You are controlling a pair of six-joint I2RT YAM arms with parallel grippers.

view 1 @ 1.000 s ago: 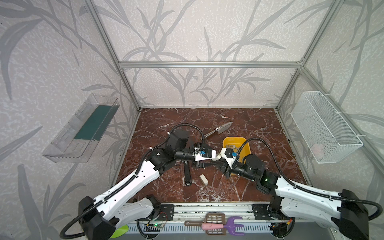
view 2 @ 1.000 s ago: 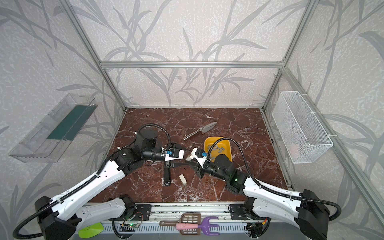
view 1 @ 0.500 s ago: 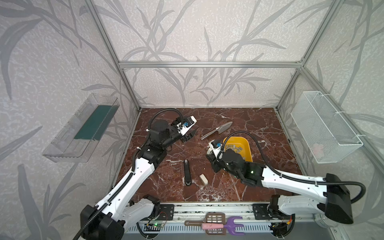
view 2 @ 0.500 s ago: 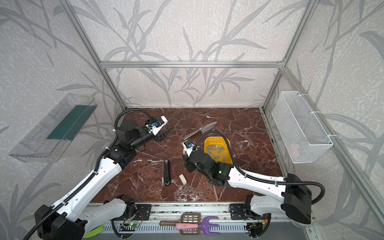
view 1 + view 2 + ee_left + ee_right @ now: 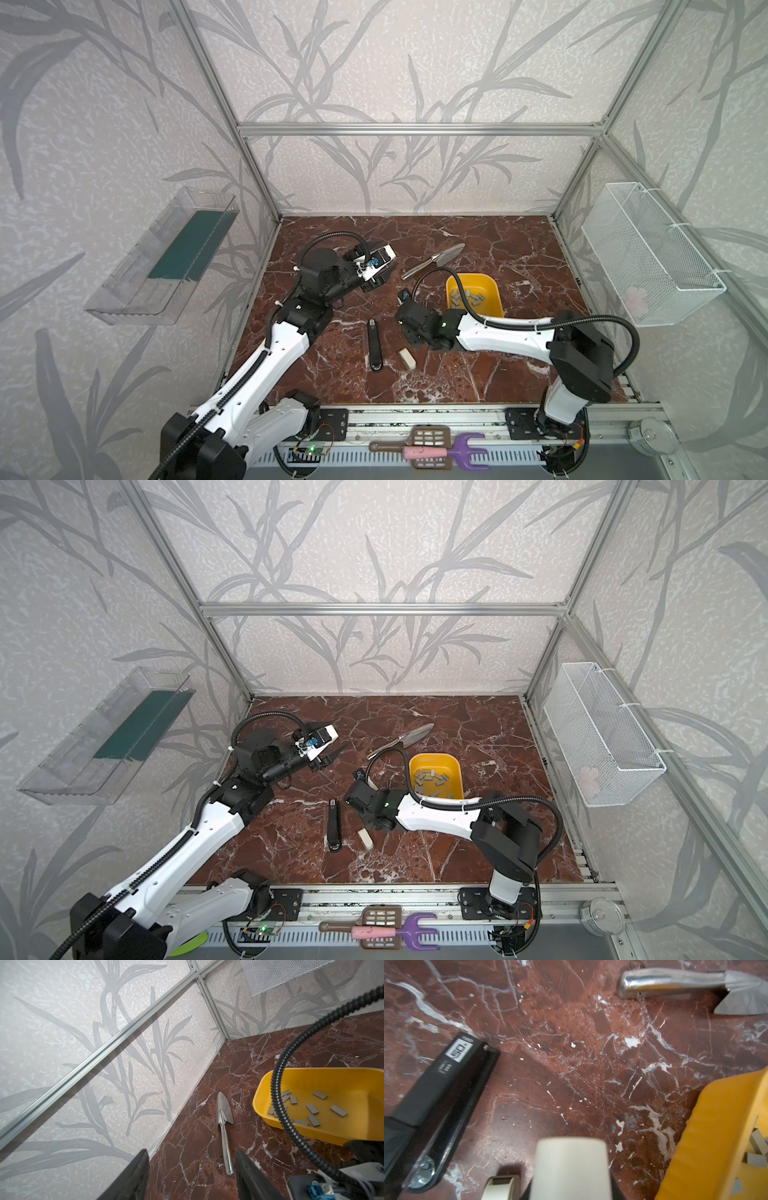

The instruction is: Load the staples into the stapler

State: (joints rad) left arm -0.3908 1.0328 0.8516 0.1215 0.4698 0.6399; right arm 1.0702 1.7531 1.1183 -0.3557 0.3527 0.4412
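Note:
The black stapler lies closed on the marble floor. Several grey staples lie loose in the yellow tray. My right gripper hangs low between stapler and tray. It is shut on a cream-white block that hides its tips. My left gripper is raised at the back left, open and empty, facing the trowel.
A metal trowel lies behind the tray. A small cream hollow piece rests right of the stapler. A wire basket hangs on the right wall, a clear shelf on the left.
The two grippers, which met over the middle of the floor, have parted. The left one swung up and back to the left. The right one came down low beside the tray.

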